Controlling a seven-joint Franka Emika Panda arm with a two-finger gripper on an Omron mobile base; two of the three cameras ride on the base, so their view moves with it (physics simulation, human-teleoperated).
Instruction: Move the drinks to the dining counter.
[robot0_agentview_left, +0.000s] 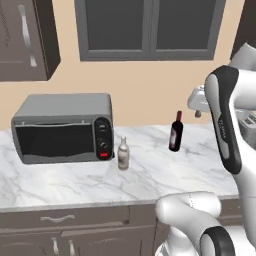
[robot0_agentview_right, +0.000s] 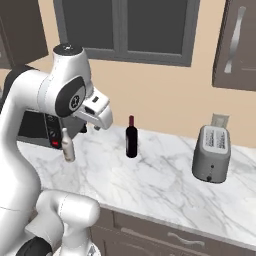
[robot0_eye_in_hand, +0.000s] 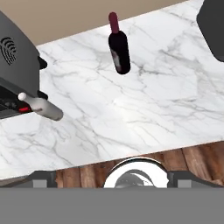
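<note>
Two drinks stand upright on the marble worktop. The slim dark red-brown bottle is near the back wall. The small beige-grey bottle with a white cap stands just in front of the toaster oven's right end. My gripper hangs open above the worktop, between the two bottles and nearer the front edge, holding nothing. The dining counter is out of view.
A grey toaster oven fills the left of the worktop. A grey slot toaster stands to the right of the dark bottle. Dark wall cabinets hang above, and a window is set in the wall.
</note>
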